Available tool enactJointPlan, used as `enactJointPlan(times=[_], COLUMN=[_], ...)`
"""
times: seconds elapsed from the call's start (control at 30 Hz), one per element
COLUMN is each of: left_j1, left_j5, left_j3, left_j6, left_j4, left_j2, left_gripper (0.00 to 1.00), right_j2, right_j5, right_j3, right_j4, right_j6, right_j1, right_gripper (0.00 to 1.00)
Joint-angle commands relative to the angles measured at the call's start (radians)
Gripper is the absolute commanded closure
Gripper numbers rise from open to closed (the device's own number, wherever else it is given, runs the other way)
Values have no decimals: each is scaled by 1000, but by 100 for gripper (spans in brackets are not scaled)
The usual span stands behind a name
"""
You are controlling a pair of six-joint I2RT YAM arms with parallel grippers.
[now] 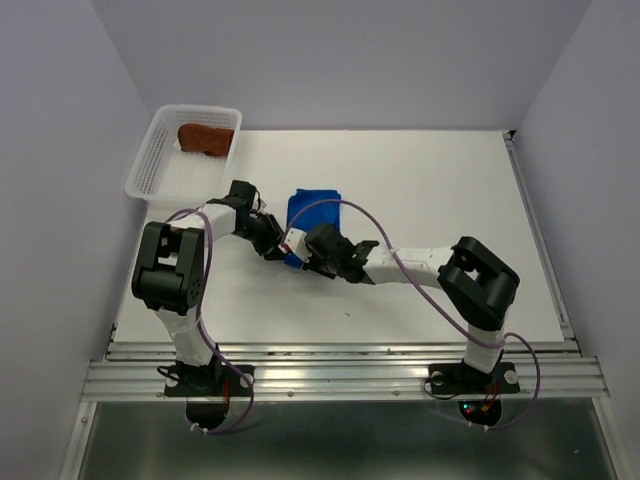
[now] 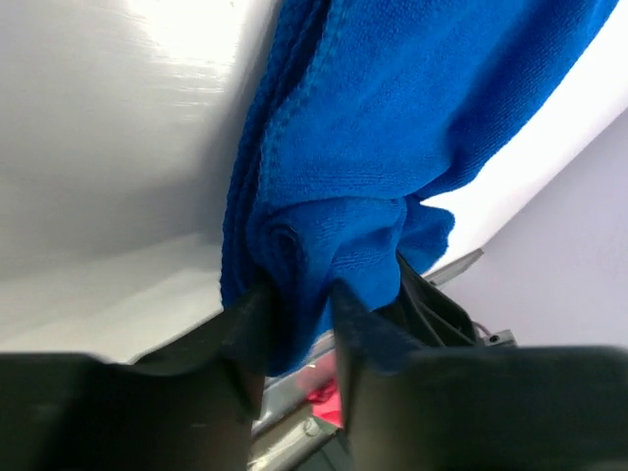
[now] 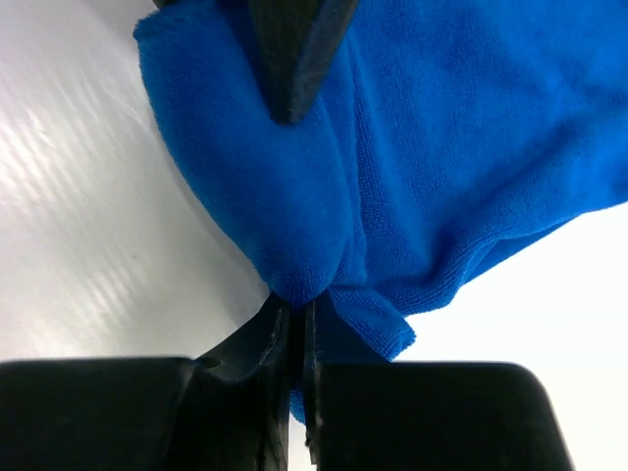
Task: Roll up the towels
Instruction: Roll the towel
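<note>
1. Two arms, both mine, reach in from the bottom of the top view and meet mid-frame. My left arm [image 1: 170, 270] comes from the left and my right arm [image 1: 440, 268] from the right.
2. My left jaws are about a third open and opening, letting go of a bunched, rolled fold at the near end of the blue towel [image 2: 392, 128].
3. My right jaws are almost fully together, pinching a thin edge of that same towel. A dark finger [image 3: 289, 59] of the left arm crosses the cloth at the top of the right wrist view.
4. There are two towels. The blue towel lies on the white bench [image 1: 450, 190] at centre frame, its near end hidden under both wrists.
5. One white basket [image 1: 150, 172] sits at the upper left. It holds the single brown towel [image 1: 206, 138], well apart from the blue one.
</note>
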Motion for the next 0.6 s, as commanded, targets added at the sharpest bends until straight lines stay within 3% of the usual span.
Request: enactJointPlan(times=[0.0,0.03,0.1,0.23,0.3,0.4,0.47,0.57], left_j1=[21,22,30,49,55,62,64,64], left_j5=[-91,-111,-136,-189,-237,-255,-267,-225], left_j3=[49,49,34,-8,-17,-49,-58,-113], left_j6=[59,69,82,95,99,102,110,135], left_j4=[-33,-37,-14,17,23,47,56,131], left_j2=[-106,-115,-150,-205,-242,-285,-308,-357], left_gripper=[49,38,27,25,15,14,3,3], right_j2=[-4,-6,-3,10,25,60,98,140], right_j5=[-123,-207,-278,-436,-493,-627,-732,-848], right_j3=[99,139,170,214,227,243,262,286], right_j4=[-150,-183,-271,-335,-355,-355,-354,-355], right_j6=[180,201,261,341,372,460,479,508], right_j1=[-34,-44,-57,-102,-125,-194,-217,-260], right_gripper=[99,99,99,99,99,99,99,99])
